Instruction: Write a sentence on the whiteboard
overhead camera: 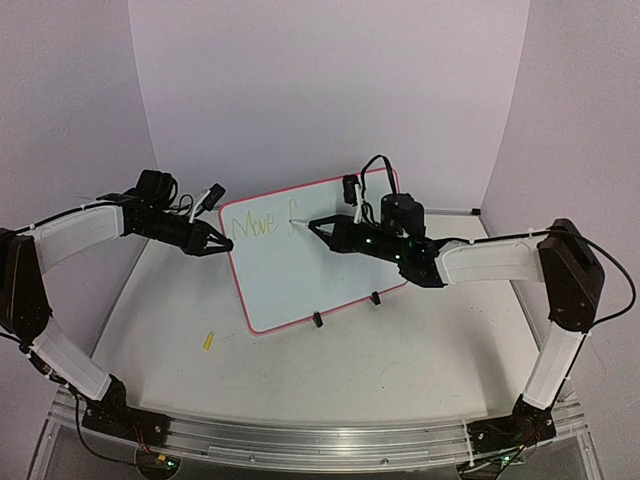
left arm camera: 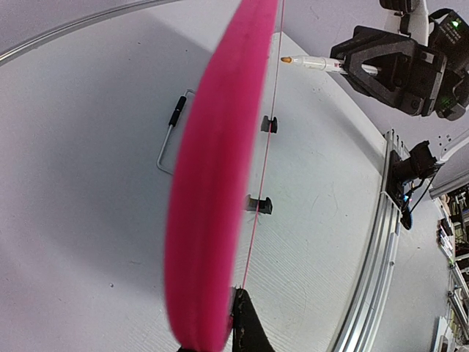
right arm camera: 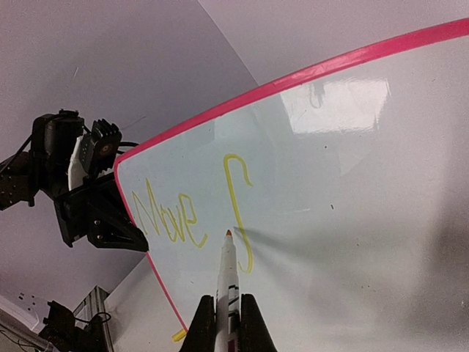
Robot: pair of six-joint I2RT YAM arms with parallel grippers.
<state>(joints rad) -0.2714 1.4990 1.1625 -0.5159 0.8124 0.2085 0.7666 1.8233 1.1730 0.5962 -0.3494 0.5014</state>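
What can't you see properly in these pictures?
- Left wrist view: the yellow-green writing is hidden; the pink-rimmed white board shows edge-on, blurred.
- Top view: the small yellow piece is too tiny to name.
- Right wrist view: the picture edge cuts off the board.

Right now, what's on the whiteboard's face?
Yellow writing reads "Move" and a started "f"; the marker held by the right claw points beside it. That claw covers the whiteboard behind it.
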